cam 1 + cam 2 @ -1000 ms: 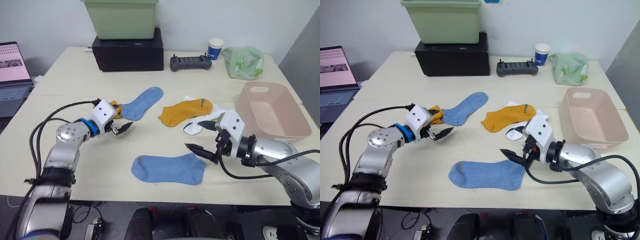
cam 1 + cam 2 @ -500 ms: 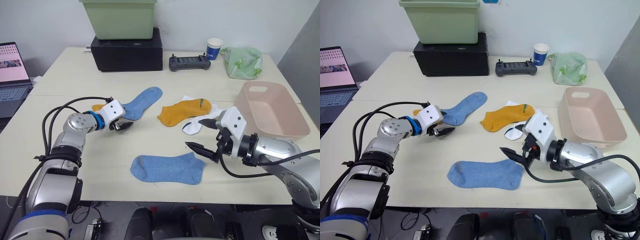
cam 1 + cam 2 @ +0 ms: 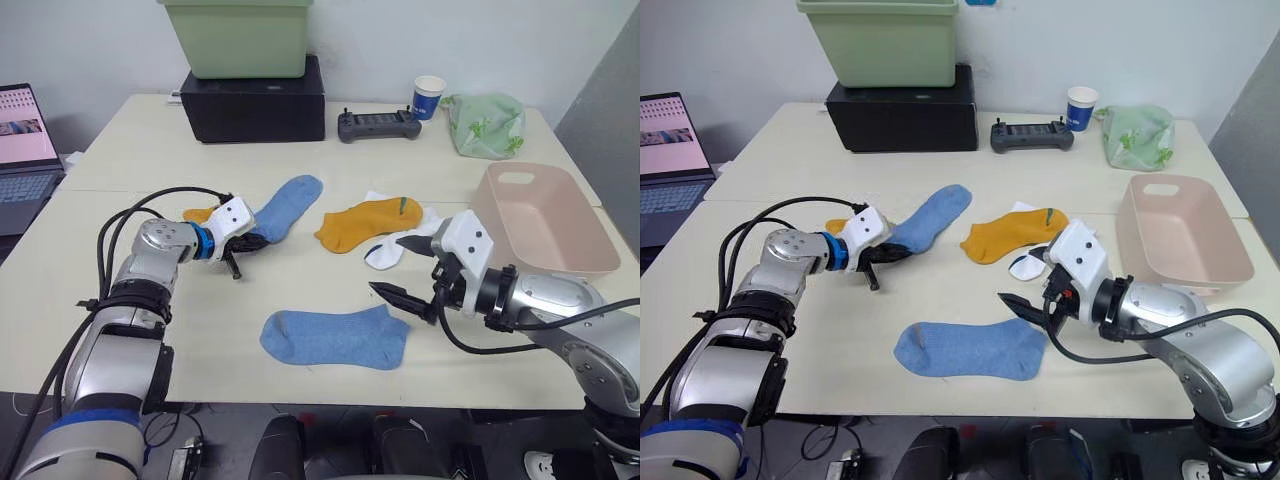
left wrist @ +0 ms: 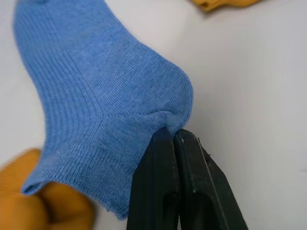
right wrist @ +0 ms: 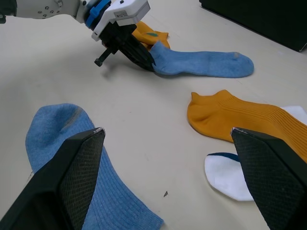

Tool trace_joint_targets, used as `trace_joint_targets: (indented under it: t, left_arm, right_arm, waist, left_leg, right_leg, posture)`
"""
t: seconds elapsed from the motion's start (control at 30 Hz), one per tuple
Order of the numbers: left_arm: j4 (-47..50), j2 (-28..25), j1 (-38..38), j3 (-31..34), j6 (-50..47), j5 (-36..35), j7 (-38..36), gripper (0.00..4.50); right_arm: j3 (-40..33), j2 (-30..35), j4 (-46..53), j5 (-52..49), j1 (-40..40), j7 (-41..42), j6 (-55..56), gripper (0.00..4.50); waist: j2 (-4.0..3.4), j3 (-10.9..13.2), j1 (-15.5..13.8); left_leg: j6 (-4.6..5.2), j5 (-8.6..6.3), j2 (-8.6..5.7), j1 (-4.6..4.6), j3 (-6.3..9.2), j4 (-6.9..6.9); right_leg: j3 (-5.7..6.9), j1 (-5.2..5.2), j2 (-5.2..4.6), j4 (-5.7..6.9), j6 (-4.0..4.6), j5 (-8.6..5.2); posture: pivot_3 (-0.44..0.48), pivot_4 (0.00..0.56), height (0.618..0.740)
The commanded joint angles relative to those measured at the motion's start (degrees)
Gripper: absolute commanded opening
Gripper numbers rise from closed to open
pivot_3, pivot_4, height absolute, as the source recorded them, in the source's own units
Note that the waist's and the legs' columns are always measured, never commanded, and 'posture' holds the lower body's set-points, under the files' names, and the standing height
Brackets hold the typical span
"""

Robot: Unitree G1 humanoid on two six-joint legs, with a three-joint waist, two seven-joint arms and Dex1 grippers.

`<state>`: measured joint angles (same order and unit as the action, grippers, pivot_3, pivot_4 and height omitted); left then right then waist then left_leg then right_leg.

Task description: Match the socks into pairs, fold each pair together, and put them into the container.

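Socks lie spread on the table: we see our left gripper with its fingers pressed together on the heel edge of the far light blue sock, a mustard-orange sock lying beside it. Our right gripper hovers with fingers spread wide just above the cuff end of the near light blue sock; the pink container sits empty to our right

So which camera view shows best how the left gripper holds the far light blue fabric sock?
The left wrist view: the left gripper is shut on the heel edge of the far light blue fabric sock. The eye views and right wrist view show the sock whole, the pinch small.
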<state>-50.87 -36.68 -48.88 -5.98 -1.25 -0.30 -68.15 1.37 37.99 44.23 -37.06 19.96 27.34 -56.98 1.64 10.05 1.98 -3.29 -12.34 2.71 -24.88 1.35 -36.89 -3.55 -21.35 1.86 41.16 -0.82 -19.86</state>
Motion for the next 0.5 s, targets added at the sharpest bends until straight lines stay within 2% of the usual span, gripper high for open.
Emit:
trace_joint_targets:
  t: [0.03,0.13,0.23,0.3,0.4,0.5]
  left_arm:
    - [11.51,-3.35,1.93,2.94,-11.70,-5.74,-5.94,0.03]
    - [22.14,-5.00,5.00,3.67,-22.30,-9.68,-7.76,0.03]
    - [37.77,-5.61,7.69,5.07,-41.28,-18.61,-7.94,0.03]
    - [44.80,-5.00,9.14,5.33,-49.36,-22.71,-6.44,0.03]
    - [50.79,-0.39,10.61,5.48,-57.21,-27.15,-1.31,0.03]
    - [52.36,4.96,10.78,4.42,-60.66,-29.76,2.65,0.03]
  right_arm:
    - [-0.70,0.36,2.07,-0.14,0.05,-0.47,0.22,4.50]
    - [-0.60,0.59,1.91,-0.18,0.02,-0.30,0.39,4.50]
    - [-0.67,0.97,1.57,-0.13,0.03,0.11,0.55,4.50]
    - [-0.68,1.27,1.51,-0.08,-0.05,0.32,0.57,4.50]
    - [-1.05,2.11,1.63,0.19,-0.65,0.52,0.54,4.50]
    - [-1.62,3.50,1.81,0.69,-1.68,0.48,0.80,4.50]
  waist:
    - [-0.01,0.00,0.05]
    - [-0.01,0.00,-0.01]
    - [0.00,0.01,-0.01]
    - [0.00,0.01,-0.14]
    - [-0.01,0.00,-0.19]
    - [0.00,0.01,-0.20]
  left_leg:
    - [0.00,0.00,0.01,0.00,0.03,0.00]
    - [0.00,0.00,0.06,0.01,0.12,0.00]
    - [0.00,0.00,0.09,0.01,0.16,-0.01]
    - [0.00,0.00,0.11,0.00,0.20,-0.02]
    - [0.00,0.00,0.07,0.02,0.18,-0.04]
    - [0.00,0.00,0.03,0.03,0.16,-0.06]
  right_leg:
    - [-0.02,-0.01,0.00,0.01,0.00,0.00]
    - [-0.02,0.02,-0.02,0.02,0.01,0.00]
    - [-0.03,0.02,-0.02,0.02,0.00,0.00]
    - [-0.03,0.04,-0.05,0.01,0.00,-0.01]
    - [-0.06,0.08,-0.07,-0.01,-0.01,-0.01]
    - [-0.05,0.11,-0.11,-0.01,-0.02,-0.01]
  posture:
    - [0.000,0.150,0.735]
    - [0.000,0.150,0.735]
    - [0.000,0.150,0.735]
    - [0.000,0.150,0.735]
    - [0.000,0.150,0.735]
    - [0.000,0.150,0.735]
